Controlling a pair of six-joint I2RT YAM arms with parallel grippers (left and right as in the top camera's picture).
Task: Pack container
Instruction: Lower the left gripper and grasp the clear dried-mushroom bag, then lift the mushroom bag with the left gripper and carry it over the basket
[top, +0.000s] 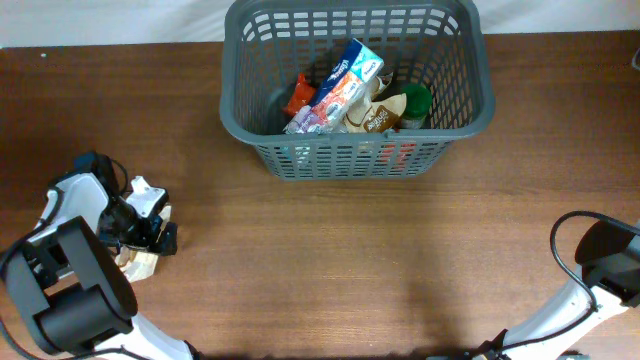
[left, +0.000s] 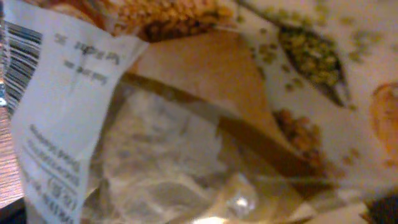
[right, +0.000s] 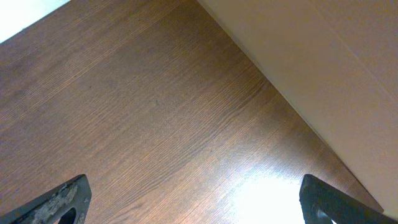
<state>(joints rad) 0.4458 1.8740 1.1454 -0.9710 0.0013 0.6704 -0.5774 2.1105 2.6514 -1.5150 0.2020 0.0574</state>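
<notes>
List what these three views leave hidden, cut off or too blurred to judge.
- Left wrist view: the packet fills the frame and is blurred. Its label is unreadable and no fingers show.
- Overhead: the left gripper is masked by its own arm, so open or shut is unclear.
- Overhead: the right arm is cut off by the frame edge.
- Overhead: the items in the container overlap, hiding the lower ones.

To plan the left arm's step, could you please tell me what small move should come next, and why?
Probably close the left gripper on the grain-print packet, if not already gripped: the packet fills its wrist view, fingers hidden, and lies far from the container, where other groceries already sit.
</notes>
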